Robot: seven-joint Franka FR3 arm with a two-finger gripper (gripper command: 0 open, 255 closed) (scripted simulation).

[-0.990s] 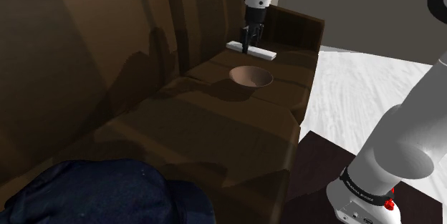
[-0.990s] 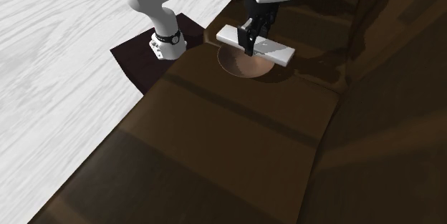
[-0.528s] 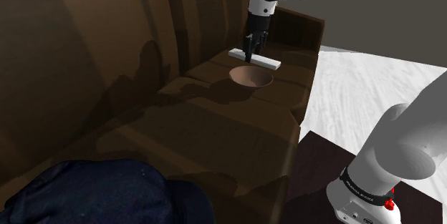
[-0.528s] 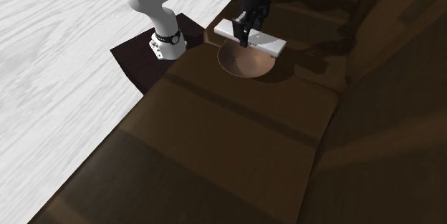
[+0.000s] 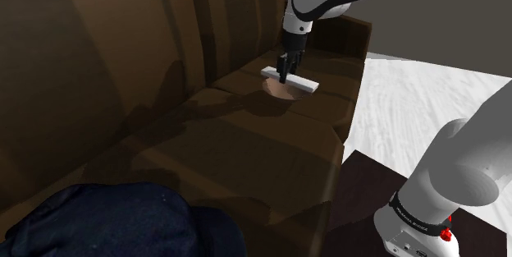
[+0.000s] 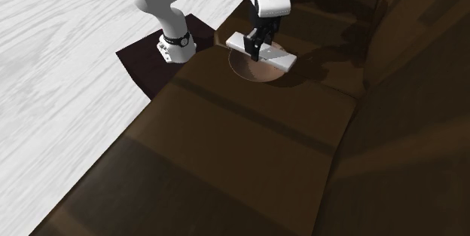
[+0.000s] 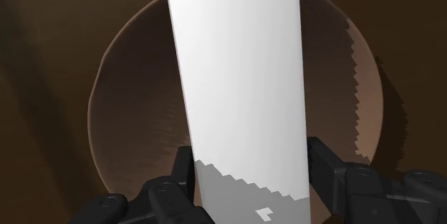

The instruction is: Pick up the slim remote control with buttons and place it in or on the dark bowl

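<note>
A slim, plain white remote [image 5: 290,80] [image 6: 261,52] [image 7: 240,94] is clamped between the black fingers of my gripper [image 5: 284,71] [image 6: 251,48] [image 7: 251,179], which is shut on it near its middle. The remote hangs level, directly over a brown bowl [image 5: 281,92] [image 6: 260,68] [image 7: 136,108] resting on the brown sofa seat [image 5: 246,140]. From the wrist view the remote crosses the bowl's round opening and hides its centre. Whether the remote touches the bowl's rim I cannot tell.
The brown sofa's backrest [image 5: 107,42] rises on the shoulder view's left, and its armrest [image 5: 340,34] stands just behind the bowl. A dark blue cap [image 5: 107,222] lies on the near seat. My stand [image 6: 162,61] sits on a dark mat on the white floor [image 6: 53,84] beside the sofa.
The gripper has carried the remote downward and slightly sideways, from above the bowl's far edge to low over its middle. It has stayed shut on the remote throughout.
</note>
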